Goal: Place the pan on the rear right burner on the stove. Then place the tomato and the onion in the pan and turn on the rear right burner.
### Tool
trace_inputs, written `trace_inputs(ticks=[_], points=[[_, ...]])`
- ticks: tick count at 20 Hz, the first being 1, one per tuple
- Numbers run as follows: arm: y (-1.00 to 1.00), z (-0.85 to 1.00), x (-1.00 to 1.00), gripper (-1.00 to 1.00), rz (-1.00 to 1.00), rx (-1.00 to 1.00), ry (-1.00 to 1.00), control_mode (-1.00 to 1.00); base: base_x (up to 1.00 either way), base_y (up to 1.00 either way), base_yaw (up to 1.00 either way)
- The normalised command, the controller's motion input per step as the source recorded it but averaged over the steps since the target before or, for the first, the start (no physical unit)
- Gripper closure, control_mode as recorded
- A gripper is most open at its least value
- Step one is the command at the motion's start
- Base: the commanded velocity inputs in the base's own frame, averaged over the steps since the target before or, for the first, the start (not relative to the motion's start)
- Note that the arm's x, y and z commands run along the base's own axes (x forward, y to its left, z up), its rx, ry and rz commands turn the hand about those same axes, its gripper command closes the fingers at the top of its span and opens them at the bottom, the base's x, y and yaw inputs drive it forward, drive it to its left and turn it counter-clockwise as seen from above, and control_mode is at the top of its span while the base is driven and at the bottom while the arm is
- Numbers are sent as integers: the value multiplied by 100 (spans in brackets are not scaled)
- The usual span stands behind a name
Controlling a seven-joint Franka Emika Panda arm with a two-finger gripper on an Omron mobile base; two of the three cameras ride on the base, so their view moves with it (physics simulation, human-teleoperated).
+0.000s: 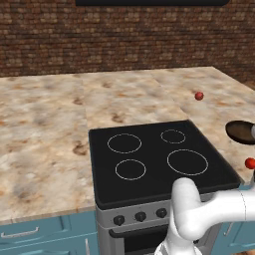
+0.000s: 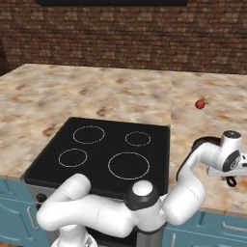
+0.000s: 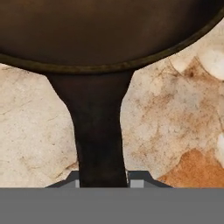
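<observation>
The pan [image 3: 105,30] lies on the marble counter right of the stove [image 1: 159,164], dark brown inside, its short dark handle [image 3: 98,127] pointing toward the hand. My gripper [image 3: 103,180] is shut on the end of that handle, one fingertip on each side. From the left base view the pan [image 1: 241,130] sits at the right edge, with the bright tomato [image 1: 250,163] just in front of it. The darker onion [image 1: 199,95] rests farther back on the counter. The rear right burner [image 1: 173,136], the smallest ring, is bare. From the right base view the arm covers most of the pan [image 2: 205,142].
The black cooktop holds three other white rings with nothing on them. A row of black knobs [image 1: 140,216] lines the grey stove front. Marble counter [image 1: 45,139] spreads to both sides and behind, ending at a brick wall. Blue drawers sit below.
</observation>
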Motion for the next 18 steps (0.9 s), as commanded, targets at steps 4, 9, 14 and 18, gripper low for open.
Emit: trace_inputs(ticks=[4, 9, 14, 18], points=[[3, 35, -32, 100, 0, -4, -14, -100, 0, 0, 0], [22, 46, -36, 100, 0, -5, -14, -100, 0, 0, 0], [58, 35, -37, 100, 0, -7, -1, -100, 0, 0, 0], [81, 22, -41, 100, 0, -13, 0, -100, 0, 0, 0]])
